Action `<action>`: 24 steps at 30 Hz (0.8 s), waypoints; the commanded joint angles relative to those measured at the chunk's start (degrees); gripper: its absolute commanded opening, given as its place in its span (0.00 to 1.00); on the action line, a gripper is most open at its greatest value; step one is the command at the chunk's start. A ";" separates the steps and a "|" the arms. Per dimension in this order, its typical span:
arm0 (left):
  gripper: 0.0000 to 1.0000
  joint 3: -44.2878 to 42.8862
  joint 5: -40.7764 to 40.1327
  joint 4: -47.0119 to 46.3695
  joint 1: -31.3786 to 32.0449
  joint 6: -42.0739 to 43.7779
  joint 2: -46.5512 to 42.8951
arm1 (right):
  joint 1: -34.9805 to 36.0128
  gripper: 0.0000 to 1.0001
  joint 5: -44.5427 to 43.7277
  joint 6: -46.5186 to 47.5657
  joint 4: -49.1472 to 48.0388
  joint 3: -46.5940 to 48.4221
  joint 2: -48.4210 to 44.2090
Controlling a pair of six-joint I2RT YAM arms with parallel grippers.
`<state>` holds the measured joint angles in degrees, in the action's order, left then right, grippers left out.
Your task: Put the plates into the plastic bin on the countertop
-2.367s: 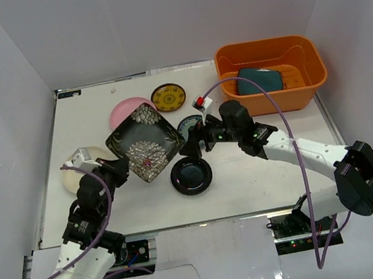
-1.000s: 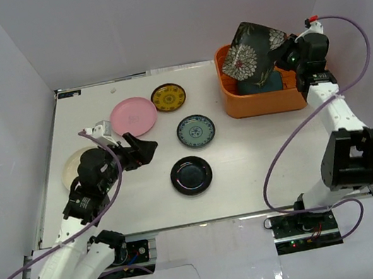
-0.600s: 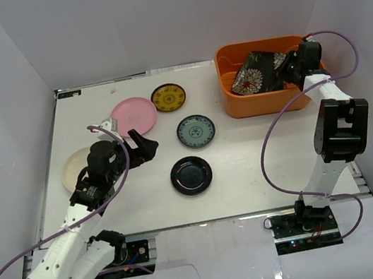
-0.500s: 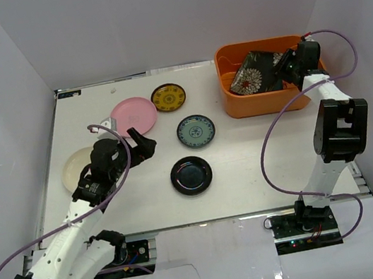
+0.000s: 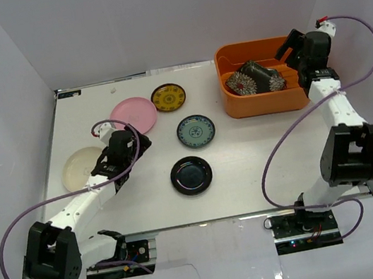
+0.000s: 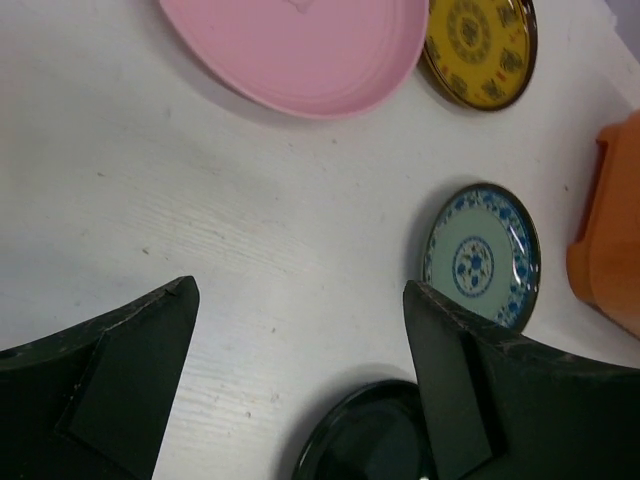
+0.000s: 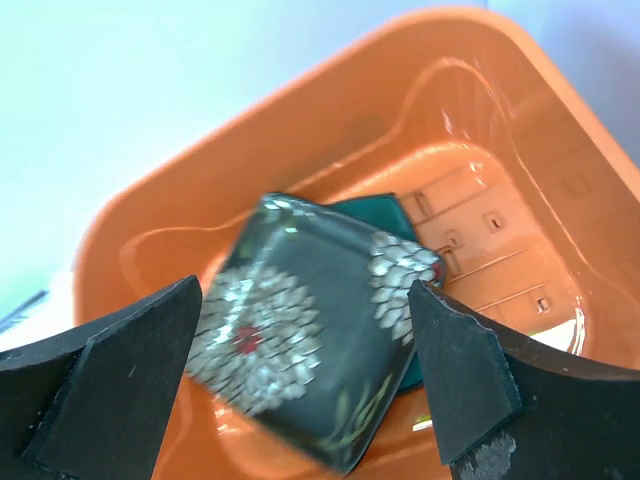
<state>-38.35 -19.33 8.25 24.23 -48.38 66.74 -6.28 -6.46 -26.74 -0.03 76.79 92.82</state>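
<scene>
The orange plastic bin (image 5: pixel 267 106) stands at the back right of the white countertop (image 5: pixel 248 165). Inside it the black square plate with white flowers (image 5: pixel 255 78) lies tilted and blurred (image 7: pixel 300 350) on the dark teal square plate (image 7: pixel 380 212). My right gripper (image 5: pixel 292 44) hangs open above the bin (image 7: pixel 330 130), holding nothing (image 7: pixel 308 286). Pink (image 5: pixel 134 114), yellow-patterned (image 5: pixel 168 97), blue-patterned (image 5: pixel 196 131), glossy black (image 5: pixel 191 175) and cream (image 5: pixel 83 165) plates lie on the countertop. My left gripper (image 5: pixel 141 145) is open and empty (image 6: pixel 298 290) over bare board between the pink plate (image 6: pixel 300 50) and the black plate (image 6: pixel 370 435).
Pale walls enclose the board on three sides. The left wrist view also shows the yellow plate (image 6: pixel 478 50), the blue plate (image 6: pixel 480 265) and a corner of the bin (image 6: pixel 610 240) at the right edge. Purple cables loop from both arms.
My right gripper opened and let the flowered plate drop into the bin, then rose above it. My left arm stretched forward toward the plates in the middle.
</scene>
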 commanded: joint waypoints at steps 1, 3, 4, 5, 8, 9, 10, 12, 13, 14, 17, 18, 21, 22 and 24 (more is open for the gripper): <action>0.92 -3.14 -7.81 -4.11 -1.64 -2.16 1.63 | 2.58 0.90 -3.21 1.08 -2.95 -3.39 -8.85; 0.90 -3.05 -8.09 -5.00 -4.27 -2.42 2.95 | 3.47 0.90 -1.63 1.17 -4.44 -8.84 -12.20; 0.88 -3.83 -7.13 -5.00 -5.67 -2.94 5.05 | 4.52 0.91 -0.67 0.82 -5.84 -10.68 -13.70; 0.88 -4.36 -6.17 -5.17 -8.03 -3.03 6.20 | 5.22 0.92 2.04 0.47 -6.46 -12.61 -16.59; 0.86 -8.47 -3.35 -6.58 -10.86 -2.16 13.56 | 12.41 0.97 7.58 -0.15 -10.07 -22.44 -23.18; 0.86 -8.50 -3.17 -6.06 -11.13 -2.16 13.59 | 14.18 0.98 8.38 -0.15 -10.60 -24.04 -23.21; 0.85 -11.89 -2.82 -5.53 -11.65 -1.03 17.51 | 16.02 0.99 8.74 -0.41 -11.65 -25.63 -24.86; 0.84 -15.51 -1.85 -4.04 -12.01 0.04 21.57 | 20.06 1.00 10.15 -0.59 -12.88 -28.62 -26.45; 0.83 -17.01 -1.15 -3.86 -12.10 0.48 23.42 | 24.69 0.98 10.15 -0.33 -13.41 -31.15 -27.68; 0.82 -19.37 -0.80 -4.03 -12.53 1.44 26.39 | 27.00 0.96 9.19 0.45 -14.11 -32.31 -28.30; 0.71 -23.07 -0.71 -3.51 -13.24 2.15 31.85 | 35.71 0.95 9.36 0.47 -16.22 -36.79 -29.01; 0.68 -23.78 -0.71 -3.07 -13.42 2.41 33.09 | 37.82 0.95 9.19 0.38 -17.45 -37.76 -28.83; 0.60 -24.93 -1.93 -1.23 -14.03 1.54 36.61 | 43.89 0.95 7.26 0.11 -18.16 -39.44 -27.34; 0.59 -24.67 -2.20 -1.22 -14.38 1.27 36.88 | 45.73 0.95 6.90 0.02 -18.60 -39.79 -26.47; 0.59 -23.54 -2.46 -1.57 -14.56 0.49 36.62 | 47.15 0.95 6.81 -0.15 -19.12 -39.44 -25.32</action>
<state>-61.84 -20.58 4.78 10.50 -47.42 104.53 38.98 2.04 -26.85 -13.37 37.17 66.50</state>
